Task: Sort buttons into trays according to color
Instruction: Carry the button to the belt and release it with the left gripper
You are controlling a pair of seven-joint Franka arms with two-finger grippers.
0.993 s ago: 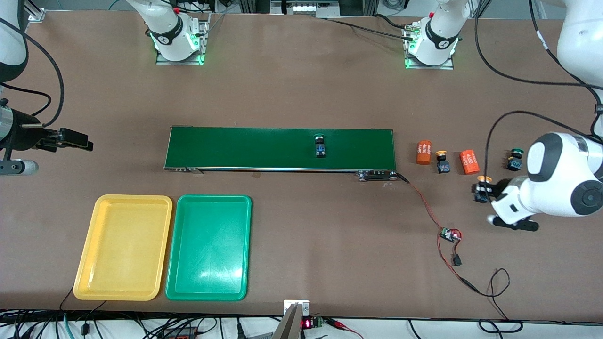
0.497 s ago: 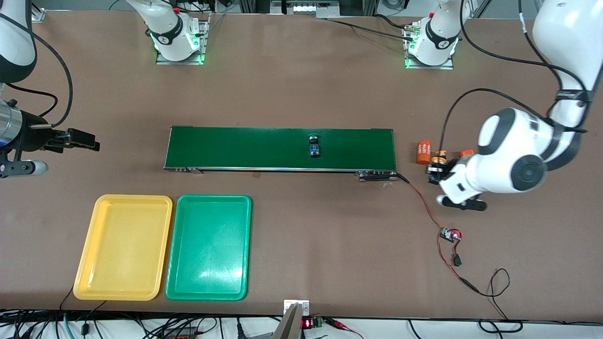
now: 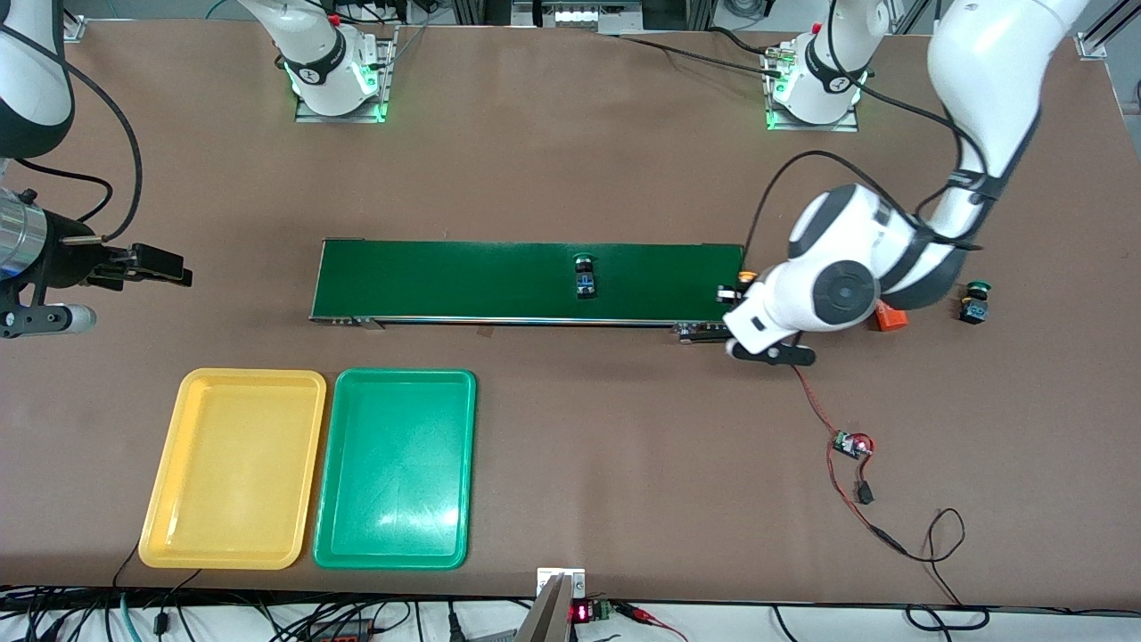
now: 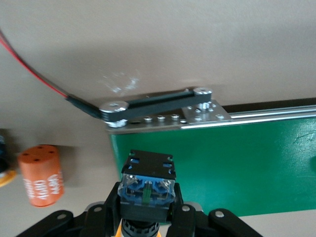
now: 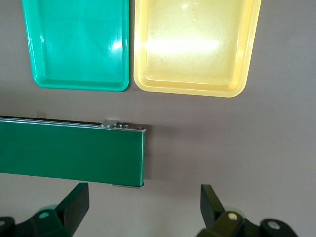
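Observation:
My left gripper (image 3: 734,291) is shut on a yellow-orange button (image 4: 147,181) and holds it over the conveyor belt's (image 3: 526,281) end nearest the left arm. The button's blue-and-black body points forward from the fingers (image 4: 183,213). Another button (image 3: 585,275) lies on the belt near its middle, and its cap looks dark. A green-capped button (image 3: 974,301) stands on the table toward the left arm's end. The yellow tray (image 3: 233,468) and the green tray (image 3: 394,468) lie side by side nearer the front camera, both with nothing in them. My right gripper (image 3: 165,267) waits open past the belt's other end.
An orange cylinder (image 3: 890,316) peeks out from under the left arm, and the left wrist view shows an orange cylinder (image 4: 42,175) beside the belt's end. A small circuit board (image 3: 851,443) on red wire lies nearer the front camera than the belt's motor bracket (image 3: 709,332).
The left arm has carried the yellow-orange button from beside the orange cylinders to over the belt's end. The button on the belt has drifted toward the right arm's end.

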